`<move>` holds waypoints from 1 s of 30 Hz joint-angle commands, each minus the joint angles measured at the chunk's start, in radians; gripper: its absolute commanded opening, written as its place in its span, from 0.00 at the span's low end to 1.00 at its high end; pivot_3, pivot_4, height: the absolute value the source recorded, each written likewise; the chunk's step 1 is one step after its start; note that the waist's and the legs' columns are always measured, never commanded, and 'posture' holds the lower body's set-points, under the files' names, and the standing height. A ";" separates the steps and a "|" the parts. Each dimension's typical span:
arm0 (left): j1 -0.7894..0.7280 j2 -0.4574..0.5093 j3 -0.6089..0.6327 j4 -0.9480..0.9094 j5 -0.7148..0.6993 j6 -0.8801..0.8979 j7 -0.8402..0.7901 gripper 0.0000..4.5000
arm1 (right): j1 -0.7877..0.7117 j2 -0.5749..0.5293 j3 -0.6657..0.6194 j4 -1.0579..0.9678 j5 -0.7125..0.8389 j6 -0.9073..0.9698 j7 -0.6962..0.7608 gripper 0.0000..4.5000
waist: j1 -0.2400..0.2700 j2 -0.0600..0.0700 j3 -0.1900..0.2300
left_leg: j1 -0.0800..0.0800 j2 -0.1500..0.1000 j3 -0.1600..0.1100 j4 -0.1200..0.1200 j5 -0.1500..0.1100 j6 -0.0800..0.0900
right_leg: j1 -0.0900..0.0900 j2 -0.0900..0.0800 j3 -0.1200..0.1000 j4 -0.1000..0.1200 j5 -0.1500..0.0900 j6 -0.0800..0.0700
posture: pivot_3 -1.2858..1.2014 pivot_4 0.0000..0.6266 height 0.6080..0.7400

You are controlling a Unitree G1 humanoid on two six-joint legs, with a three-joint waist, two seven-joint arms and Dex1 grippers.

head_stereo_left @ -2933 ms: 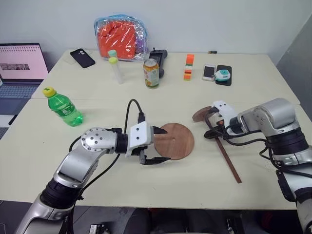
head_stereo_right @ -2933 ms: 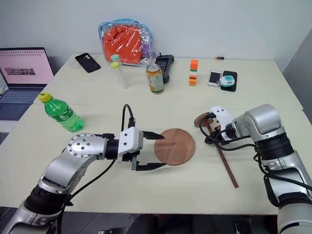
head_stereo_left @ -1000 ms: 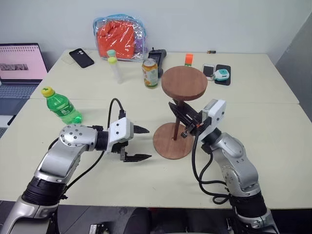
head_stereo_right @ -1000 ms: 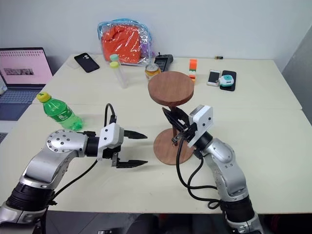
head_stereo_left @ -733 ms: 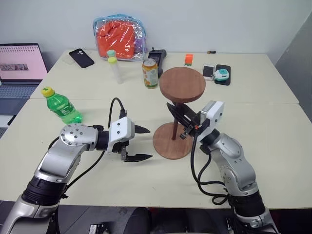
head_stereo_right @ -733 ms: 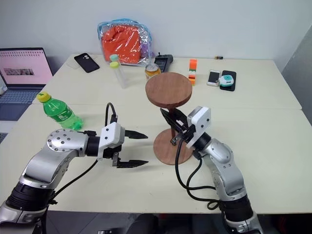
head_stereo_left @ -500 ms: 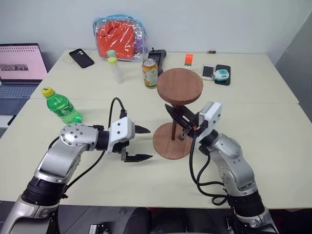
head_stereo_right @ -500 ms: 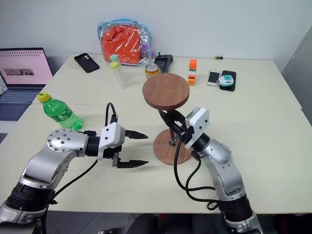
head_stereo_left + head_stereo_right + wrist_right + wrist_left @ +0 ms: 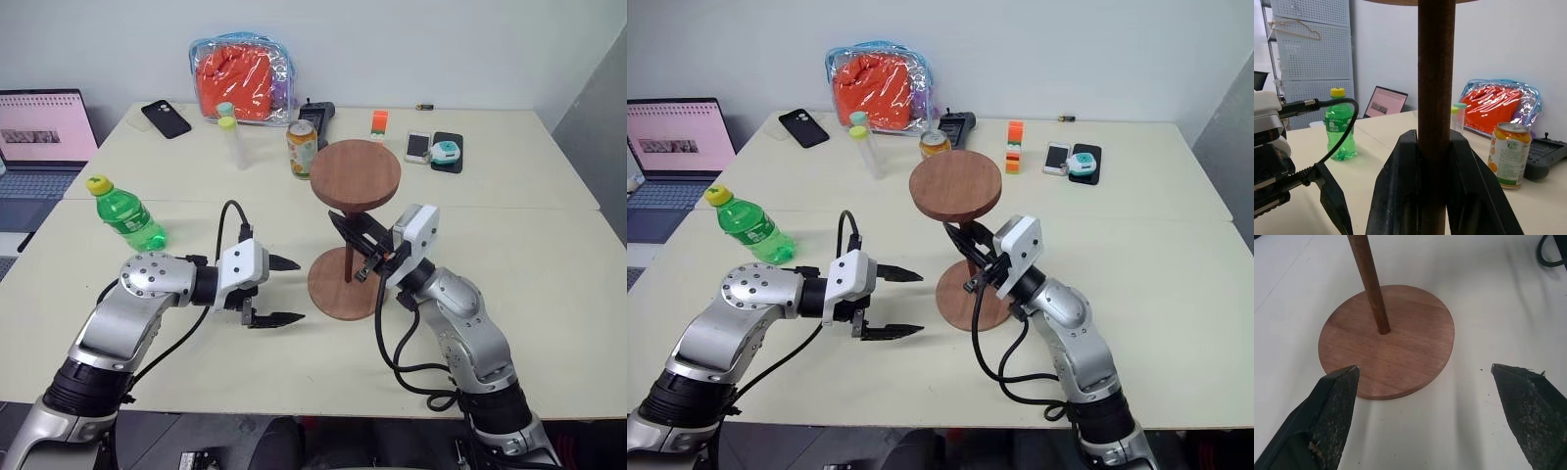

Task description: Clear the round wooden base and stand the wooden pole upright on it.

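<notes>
The wooden pole (image 9: 349, 253) stands upright on the round wooden base (image 9: 326, 296), its lower end set at the middle of the base and its own disc at the top. The base lies flat on the table (image 9: 549, 294), near the front middle. The right gripper (image 9: 355, 247) is clamped on the pole's shaft a little below the top disc, one black finger pressed on each side. The left gripper (image 9: 286, 290) hangs just above the table to the left of the base, pointing toward it, with its two fingers spread wide and nothing between them; it touches neither base nor pole. Farther back on the table stand a green bottle (image 9: 123, 212) and a drink can (image 9: 302, 149), well apart from the base.
</notes>
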 commanded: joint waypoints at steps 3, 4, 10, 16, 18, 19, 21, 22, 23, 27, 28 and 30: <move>-0.005 -0.002 0.066 -0.024 -0.060 0.035 0.018 1.00 | 0.046 -0.021 0.011 0.077 -0.031 0.057 -0.013 0.06 | 0.001 0.000 -0.001 | 0.002 0.000 0.000 0.000 0.000 0.000 | 0.002 0.000 0.000 0.000 0.000 0.000 | 0.52 0.24 1.00; -0.002 0.001 0.076 -0.033 -0.075 0.054 0.019 1.00 | 0.055 -0.023 0.015 0.078 -0.033 0.054 -0.011 0.06 | 0.001 0.000 -0.001 | 0.005 0.000 -0.001 0.000 0.000 0.000 | 0.007 0.000 -0.001 -0.002 0.000 0.000 | 0.52 0.24 1.00; -0.010 0.019 0.095 -0.038 -0.105 0.087 0.021 1.00 | 0.081 -0.048 0.009 0.111 -0.034 0.094 -0.006 0.06 | 0.003 0.001 -0.001 | 0.022 0.000 -0.003 -0.004 -0.001 0.001 | 0.026 0.001 -0.003 -0.010 -0.001 0.000 | 0.52 0.24 1.00; -0.012 0.020 0.092 -0.044 -0.103 0.093 0.024 1.00 | 0.062 -0.060 0.027 0.115 -0.045 0.149 -0.020 0.06 | 0.004 0.000 -0.003 | 0.032 0.000 -0.002 -0.009 -0.001 0.001 | 0.034 0.000 -0.002 -0.013 -0.001 0.000 | 0.52 0.24 1.00; -0.011 0.021 0.089 -0.047 -0.102 0.093 0.025 1.00 | 0.062 -0.060 0.034 0.111 -0.045 0.168 -0.026 0.06 | 0.004 -0.001 -0.004 | 0.032 0.000 -0.002 -0.009 -0.001 0.001 | 0.034 0.000 -0.002 -0.013 -0.001 0.000 | 0.52 0.24 1.00; -0.011 0.021 0.088 -0.048 -0.102 0.093 0.026 1.00 | 0.062 -0.060 0.036 0.109 -0.044 0.175 -0.028 0.06 | 0.004 -0.001 -0.004 | 0.032 0.000 -0.002 -0.009 -0.001 0.001 | 0.034 0.000 -0.001 -0.013 -0.001 0.000 | 0.52 0.24 1.00; -0.009 0.021 0.087 -0.052 -0.101 0.093 0.025 1.00 | 0.072 -0.057 0.031 0.111 -0.039 0.190 -0.038 0.06 | 0.004 -0.001 -0.006 | 0.032 0.000 -0.002 -0.009 -0.001 0.001 | 0.034 0.000 -0.002 -0.013 -0.001 0.000 | 0.52 0.24 1.00; -0.006 0.022 0.087 -0.053 -0.101 0.091 0.024 1.00 | 0.077 -0.057 0.026 0.116 -0.038 0.204 -0.048 0.06 | 0.005 -0.001 -0.007 | 0.032 0.000 -0.002 -0.010 -0.001 0.001 | 0.034 0.000 -0.002 -0.013 -0.001 0.000 | 0.52 0.24 1.00; -0.004 0.023 0.087 -0.053 -0.100 0.089 0.023 1.00 | 0.080 -0.056 0.017 0.124 -0.035 0.214 -0.058 0.06 | 0.005 -0.001 -0.007 | 0.032 0.000 -0.002 -0.010 -0.001 0.001 | 0.034 0.000 -0.002 -0.014 -0.001 0.000 | 0.52 0.24 1.00; -0.001 0.024 0.086 -0.051 -0.097 0.084 0.023 1.00 | 0.088 -0.062 -0.012 0.148 -0.024 0.227 -0.073 0.06 | 0.005 -0.002 -0.013 | 0.032 0.000 -0.002 -0.012 -0.001 0.001 | 0.035 0.000 -0.002 -0.016 -0.001 0.000 | 0.52 0.24 1.00; 0.000 0.024 0.086 -0.050 -0.097 0.083 0.023 1.00 | 0.092 -0.065 -0.012 0.146 -0.023 0.225 -0.071 0.06 | 0.005 -0.002 -0.014 | 0.033 0.000 -0.002 -0.013 -0.001 0.001 | 0.035 0.000 -0.002 -0.016 -0.001 0.000 | 0.52 0.24 1.00; -0.001 0.023 0.085 -0.048 -0.094 0.080 0.023 1.00 | 0.096 -0.074 -0.006 0.134 -0.019 0.224 -0.059 0.06 | 0.006 -0.002 -0.018 | 0.033 0.000 -0.002 -0.013 -0.001 0.001 | 0.035 0.000 -0.002 -0.017 -0.001 0.000 | 0.52 0.24 1.00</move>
